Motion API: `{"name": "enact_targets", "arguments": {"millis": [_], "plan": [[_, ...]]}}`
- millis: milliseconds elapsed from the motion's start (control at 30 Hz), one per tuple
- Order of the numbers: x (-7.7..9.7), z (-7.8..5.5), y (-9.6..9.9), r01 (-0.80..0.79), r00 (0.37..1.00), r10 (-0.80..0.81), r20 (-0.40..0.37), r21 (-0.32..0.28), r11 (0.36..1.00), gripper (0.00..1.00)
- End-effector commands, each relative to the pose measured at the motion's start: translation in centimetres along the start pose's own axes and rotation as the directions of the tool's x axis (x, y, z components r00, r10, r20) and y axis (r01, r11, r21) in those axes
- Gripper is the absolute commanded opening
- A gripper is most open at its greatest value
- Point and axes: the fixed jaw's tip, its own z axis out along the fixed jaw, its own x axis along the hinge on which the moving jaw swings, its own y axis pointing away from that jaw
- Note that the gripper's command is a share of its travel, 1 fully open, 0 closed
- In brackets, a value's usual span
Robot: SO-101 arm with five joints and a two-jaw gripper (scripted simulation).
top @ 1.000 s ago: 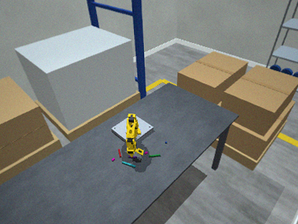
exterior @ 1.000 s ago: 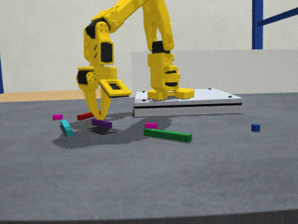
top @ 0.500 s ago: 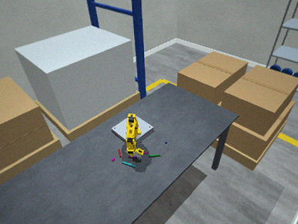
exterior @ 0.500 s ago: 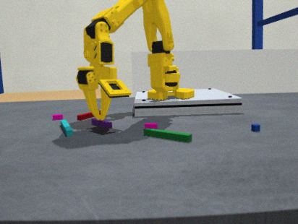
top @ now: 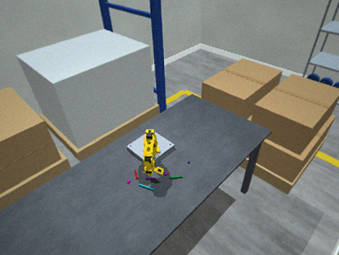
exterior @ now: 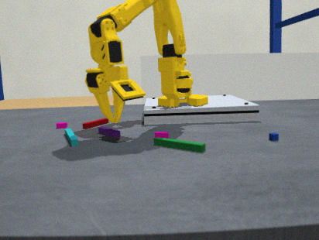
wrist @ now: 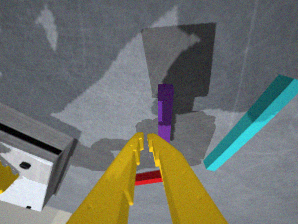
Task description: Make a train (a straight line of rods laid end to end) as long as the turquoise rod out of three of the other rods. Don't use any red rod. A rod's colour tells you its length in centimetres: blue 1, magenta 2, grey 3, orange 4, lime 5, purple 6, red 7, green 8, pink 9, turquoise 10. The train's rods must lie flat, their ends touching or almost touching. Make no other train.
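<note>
My gripper (exterior: 115, 121) (wrist: 145, 135) is shut with nothing between its fingertips, a little above the table. The purple rod (exterior: 109, 132) (wrist: 165, 112) lies flat just beyond and below the fingertips. The turquoise rod (top: 146, 186) (exterior: 71, 137) (wrist: 250, 125) lies apart from it, at a slant. The green rod (top: 176, 177) (exterior: 180, 145) lies on the other side. One magenta rod (top: 166, 173) (exterior: 162, 135) lies just behind the green rod's near-purple end, not in line with it. Another magenta rod (top: 128, 181) (exterior: 62, 125) lies beyond the turquoise rod. A blue rod (top: 188, 162) (exterior: 273, 136) lies far off alone.
A red rod (top: 136, 174) (exterior: 95, 123) (wrist: 149, 177) lies behind the purple rod, partly hidden by the fingers in the wrist view. The arm stands on a pale base plate (top: 167, 146) (exterior: 232, 104) behind the rods. The arm's shadow falls over the purple rod.
</note>
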Motion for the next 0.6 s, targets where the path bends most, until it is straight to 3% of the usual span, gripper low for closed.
{"name": "enact_targets", "arguments": {"millis": [0, 567], "plan": [[0.07, -0.93, -0.34, -0.016, 1.000, 0.016, 0.003, 0.020, 1.000, 0.00], [0.07, -1.26, -0.34, -0.016, 1.000, 0.016, 0.003, 0.020, 1.000, 0.00]]}}
